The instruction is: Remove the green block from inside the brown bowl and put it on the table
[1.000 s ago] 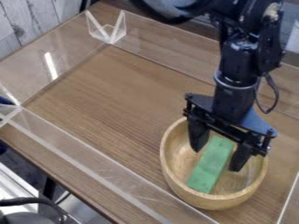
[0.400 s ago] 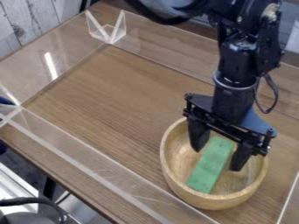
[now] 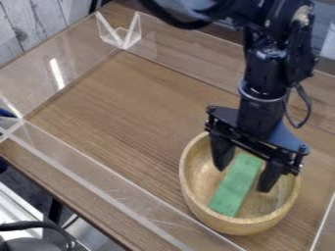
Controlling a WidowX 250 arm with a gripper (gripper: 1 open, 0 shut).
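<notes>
Camera view, from above one corner of the table (image 3: 124,118): a black robot arm points its gripper (image 3: 249,168) straight down into the brown bowl (image 3: 197,181), which sits near the tabletop's lower right corner, close to the clear acrylic wall (image 3: 92,201). The jaws stand spread wide, one finger on each side of the upper end of the green block (image 3: 237,186), and hold nothing. The block lies lengthwise inside the bowl, its near end resting toward the front rim; the far end runs up between the fingers. Whether the fingertips touch the block or the bowl's floor cannot be told from this angle.

Risks, judged from this setup: the block is flat and appears to lie on the curved floor of the bowl, so closing jaws could squeeze it out and tip it rather than clamp it. A grip taken only near one end may let the long bar swing or slip on the lift. Fingers pressing against the wood could drag or rock the bowl toward the nearby wall. On the way out, the bar might catch the thick rim.

No brand, label or readable writing shows on the arm, the bowl, the block or the walls.
</notes>
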